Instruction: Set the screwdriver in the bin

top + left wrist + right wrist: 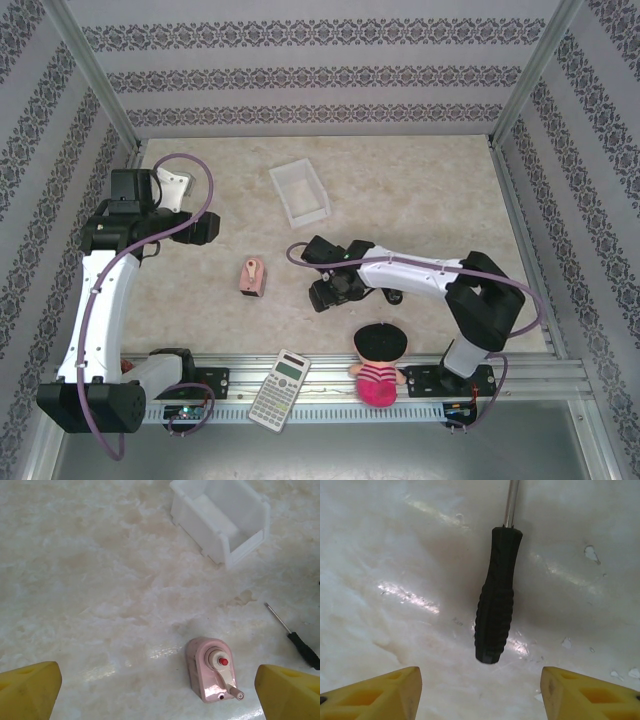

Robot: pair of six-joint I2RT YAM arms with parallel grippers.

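Screwdriver [496, 597] lies flat on the counter [395, 555], its black handle pointing toward the right pincer [480, 692], whose yellow fingers stand wide apart and hold nothing. From the left wrist it lies well apart from the empty white bin [192, 515], to the right of a pink gadget [212, 672]. The left pincer [159, 695] is likewise spread wide and empty.
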